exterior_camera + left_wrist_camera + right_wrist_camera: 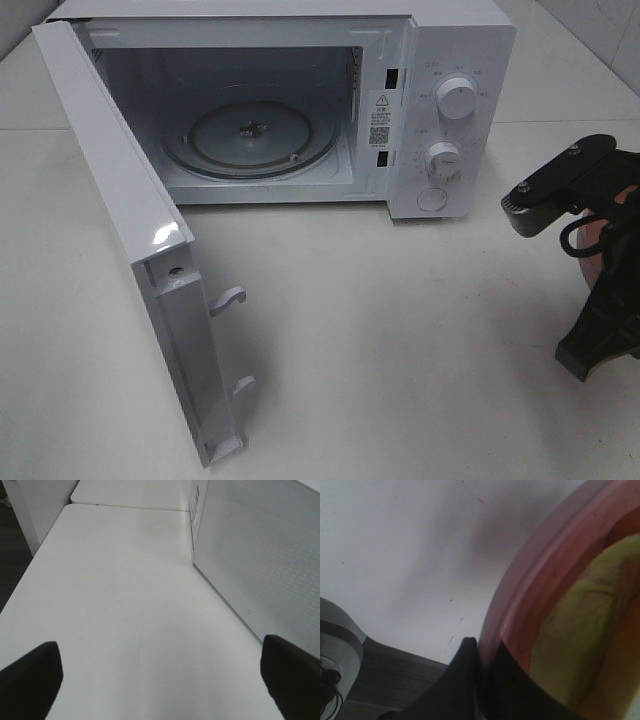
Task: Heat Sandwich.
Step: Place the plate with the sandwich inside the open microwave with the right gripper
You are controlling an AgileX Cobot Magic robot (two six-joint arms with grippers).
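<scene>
In the right wrist view the sandwich point(580, 645) shows its pale yellow-green filling and an orange crust, lying on a round pink plate point(530, 595). My right gripper point(482, 665) is shut on that plate's rim, one finger above it and one below. The exterior view shows the right arm point(590, 200) at the right edge with a sliver of the pink plate point(603, 235) behind it; the sandwich is hidden there. The left gripper point(160, 680) is open and empty, low over the table beside the microwave door point(260, 555). It is out of the exterior view.
A white microwave point(440, 60) stands at the back with its door point(130, 230) swung wide open toward the front left. Its glass turntable point(250, 135) is bare. Two knobs point(458, 98) sit on its right panel. White table point(380, 320) lies in front.
</scene>
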